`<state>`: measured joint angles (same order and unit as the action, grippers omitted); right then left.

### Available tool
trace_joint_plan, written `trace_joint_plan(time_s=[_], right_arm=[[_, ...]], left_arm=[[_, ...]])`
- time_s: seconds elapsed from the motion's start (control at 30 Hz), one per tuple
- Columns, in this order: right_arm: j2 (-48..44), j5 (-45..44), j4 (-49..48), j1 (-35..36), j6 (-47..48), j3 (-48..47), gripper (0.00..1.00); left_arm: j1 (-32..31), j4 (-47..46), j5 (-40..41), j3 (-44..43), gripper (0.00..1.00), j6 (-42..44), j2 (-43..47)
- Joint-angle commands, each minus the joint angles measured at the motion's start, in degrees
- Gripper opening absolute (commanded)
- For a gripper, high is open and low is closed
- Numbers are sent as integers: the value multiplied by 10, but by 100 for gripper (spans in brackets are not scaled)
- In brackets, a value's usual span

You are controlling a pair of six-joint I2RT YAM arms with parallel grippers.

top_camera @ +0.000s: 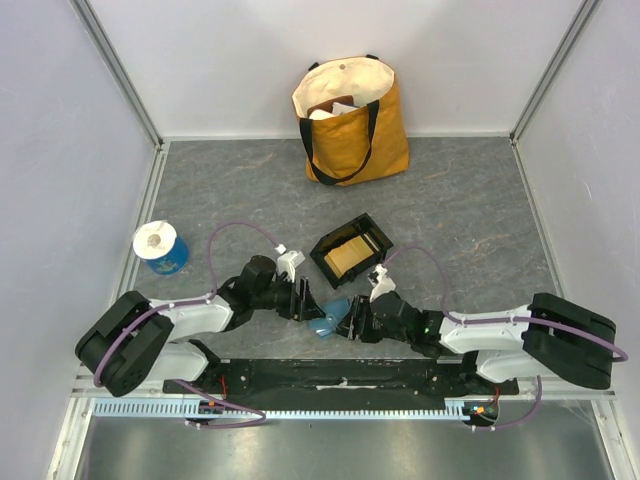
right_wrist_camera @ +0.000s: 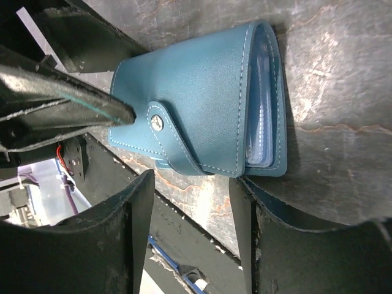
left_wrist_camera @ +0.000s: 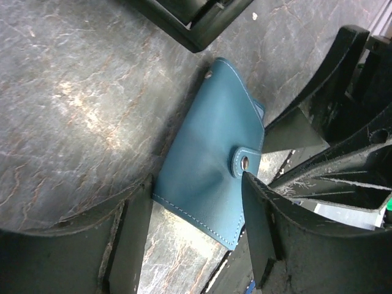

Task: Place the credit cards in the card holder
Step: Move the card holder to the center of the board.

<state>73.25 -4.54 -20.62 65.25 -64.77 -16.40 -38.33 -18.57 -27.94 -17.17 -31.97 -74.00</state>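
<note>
Card holder lies closed at the near centre of the surface, between both arms, just near of the black tray. The credit cards, tan, are in that tray.

Left end effector: jaws stand partly apart, astride the holder's near end, one tip at the snap tab. I cannot tell whether they are pinching it.

Right end effector: jaws moderately wide with nothing between them, tips at the holder's edge.

Handling, my estimate: light, soft leather-like cover that flexes and slides easily on the stone-patterned top. The tab looks fastened. I would brace the spine side with one arm and take the tab or the free cover edge with the other. The clear inner sleeves look flimsy, so I would avoid them.
</note>
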Motion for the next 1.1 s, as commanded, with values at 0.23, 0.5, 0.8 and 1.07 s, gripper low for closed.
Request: trace_joint_plan(time_s=[0.23, 0.5, 0.8, 1.07], right_arm=[[-116, -57, 160, -15, 49, -6, 76], [-120, -47, 142, -16, 12, -4, 79], [-28, -33, 55, -16, -25, 1, 71], [-10, -46, 23, -16, -39, 17, 66]], left_arm=[[-8, 20, -11, -4, 73, -27, -31], [-8, 19, -12, -29, 74, -14, -54], [-9, -17, -84, -26, 63, -8, -138], [-8, -48, -107, -15, 27, -29, -138]])
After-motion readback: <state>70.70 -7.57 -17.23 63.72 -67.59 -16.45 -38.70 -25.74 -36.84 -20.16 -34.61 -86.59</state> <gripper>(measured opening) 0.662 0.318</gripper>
